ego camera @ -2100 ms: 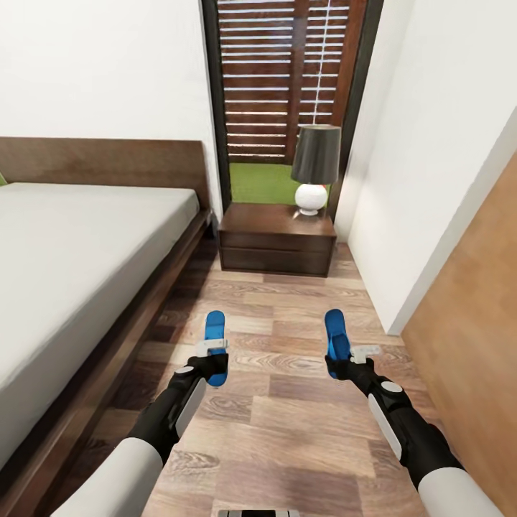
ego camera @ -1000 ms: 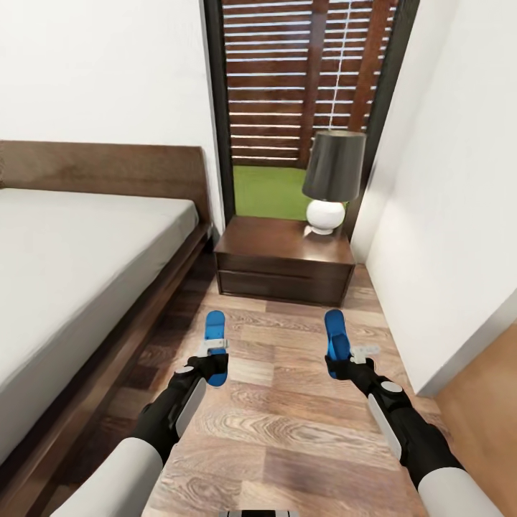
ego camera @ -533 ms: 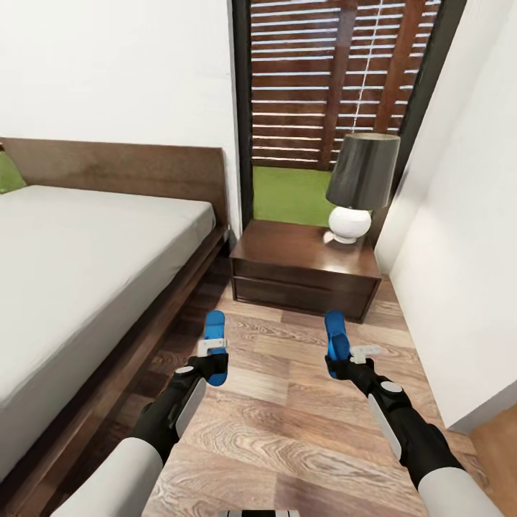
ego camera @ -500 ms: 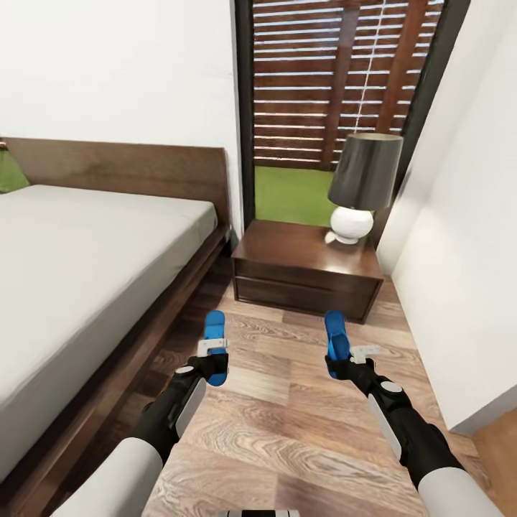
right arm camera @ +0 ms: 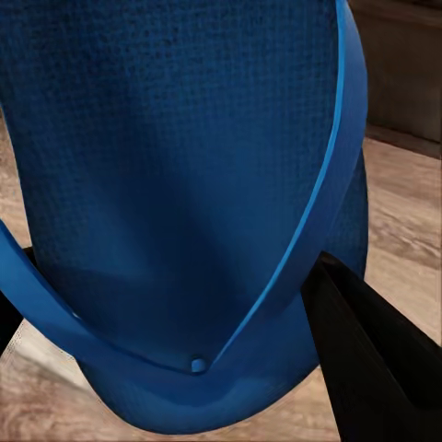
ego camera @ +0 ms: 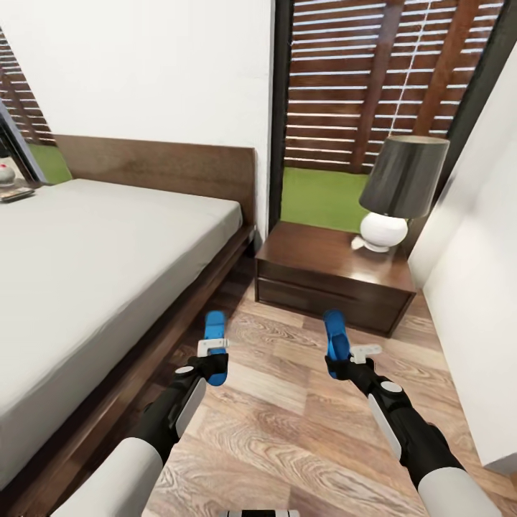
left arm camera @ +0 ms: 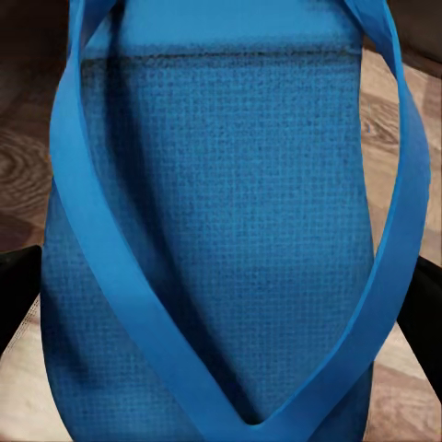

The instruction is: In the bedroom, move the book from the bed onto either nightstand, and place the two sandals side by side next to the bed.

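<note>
Swinging leftward since the earlier pictures, my head camera has slid the whole scene to the right and brought more of the bed (ego camera: pixel 93 266) into frame, while my two arms sit unchanged in front of me, so the shift is the camera's and not the objects'. My left gripper (ego camera: pixel 213 350) is pinched on one blue sandal (ego camera: pixel 215 345), and my right gripper (ego camera: pixel 346 354) is pinched on the other sandal (ego camera: pixel 335 337); each wrist view confirms the hold, with the left one's sole and toe strap (left arm camera: pixel 221 239) and the right one's (right arm camera: pixel 175 184) pressed between dark fingers (right arm camera: pixel 368 368). Both sandals are carried above the plank floor (ego camera: pixel 287 416), long axes pointing away from me toward the nightstand (ego camera: pixel 334 276), roughly parallel yet well apart. Relative to the bed, my left-hand sandal hangs just beside the dark frame, and my right-hand one lies farther out, toward the white wall. The nightstand stands at the head end of the bed, touching or nearly touching its frame, with a lamp (ego camera: pixel 398 194) on top. A small dark object on the far nightstand, beyond the bed, may be the book (ego camera: pixel 16 193), but it is too small to tell. I judge that the coming move turns on closing the gap: my left arm is nearer the bed, so the right-hand sandal must come bedward until the pair lies side by side.
</note>
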Robot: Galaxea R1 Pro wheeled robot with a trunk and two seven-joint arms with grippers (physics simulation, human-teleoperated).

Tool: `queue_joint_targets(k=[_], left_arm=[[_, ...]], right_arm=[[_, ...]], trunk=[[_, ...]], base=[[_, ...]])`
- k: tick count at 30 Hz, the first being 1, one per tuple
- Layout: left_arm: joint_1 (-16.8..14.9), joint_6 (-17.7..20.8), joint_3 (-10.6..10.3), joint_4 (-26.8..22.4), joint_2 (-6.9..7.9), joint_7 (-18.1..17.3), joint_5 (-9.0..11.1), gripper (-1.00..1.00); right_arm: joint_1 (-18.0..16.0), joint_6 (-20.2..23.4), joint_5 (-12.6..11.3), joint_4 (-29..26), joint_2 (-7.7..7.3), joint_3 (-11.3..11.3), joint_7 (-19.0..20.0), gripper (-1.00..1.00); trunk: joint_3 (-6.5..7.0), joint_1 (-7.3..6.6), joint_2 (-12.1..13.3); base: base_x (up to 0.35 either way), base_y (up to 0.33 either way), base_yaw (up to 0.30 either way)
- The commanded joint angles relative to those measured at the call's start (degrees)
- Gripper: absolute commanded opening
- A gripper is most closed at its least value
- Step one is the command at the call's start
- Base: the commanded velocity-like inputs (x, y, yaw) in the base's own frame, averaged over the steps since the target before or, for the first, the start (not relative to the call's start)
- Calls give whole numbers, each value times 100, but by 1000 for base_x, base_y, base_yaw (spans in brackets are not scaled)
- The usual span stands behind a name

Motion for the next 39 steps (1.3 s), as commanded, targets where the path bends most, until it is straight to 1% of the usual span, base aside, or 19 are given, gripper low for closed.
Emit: queue_joint_targets(k=[1,12,18,29,39], left_arm=[[-3,23,-21,-8,2,45,60,-100],[-1,23,-21,-8,2,45,60,-100],[-3,23,-21,-8,-5,45,60,-100],[-2,23,-21,-8,2,54,68,-100],[-3,23,-21,-8,2,54,68,-100]], right_arm=[[0,31,-61,-10,-7,13,-9,-100],[0,31,-61,-10,-7,14,-8,-100],[0,31,-61,-10,-7,13,-8,-100],[0,31,-61,-10,-7,13,-10,-100],[0,31,-61,-10,-7,13,-8,-100]], trunk=[[-5,0,-2],[-5,0,-2],[4,0,-2],[79,0,-2],[155,0,-2]], base=[[153,-150,240],[146,-201,240],[41,-67,242],[1,-15,190],[0,-257,155]])
